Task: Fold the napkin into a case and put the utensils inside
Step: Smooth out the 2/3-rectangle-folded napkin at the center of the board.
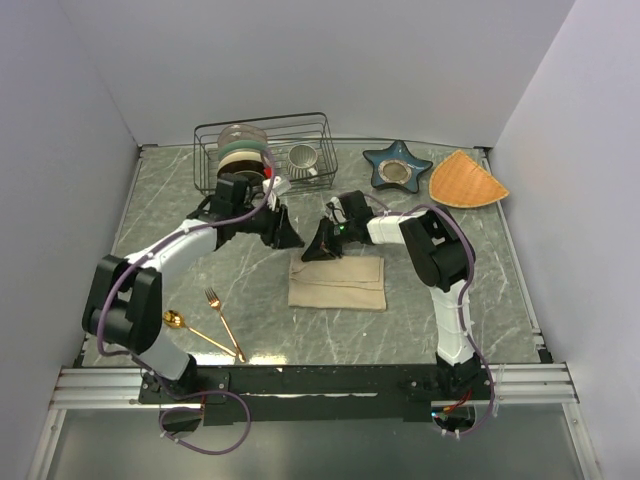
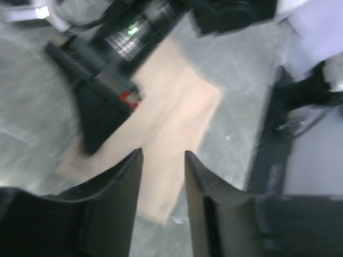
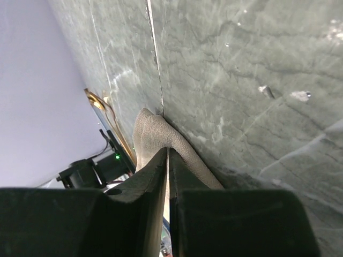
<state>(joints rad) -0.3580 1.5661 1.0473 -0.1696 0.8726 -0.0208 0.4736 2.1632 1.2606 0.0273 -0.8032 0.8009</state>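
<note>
The gold spoon (image 1: 175,320) and fork (image 1: 225,325) lie near the surface's (image 1: 450,300) front-left edge, well apart from the folded napkin (image 1: 337,285) at centre. My left gripper (image 2: 163,156) hangs part-open and empty over the napkin's far-left corner. Just beside it, my right gripper (image 3: 168,151) pinches the napkin's far edge, with bare surface to the right.

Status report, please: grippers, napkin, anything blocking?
Left gripper open, empty, near the napkin. Right gripper shut on the napkin's far edge. Fork and spoon off to its left. Nothing blocking.
</note>
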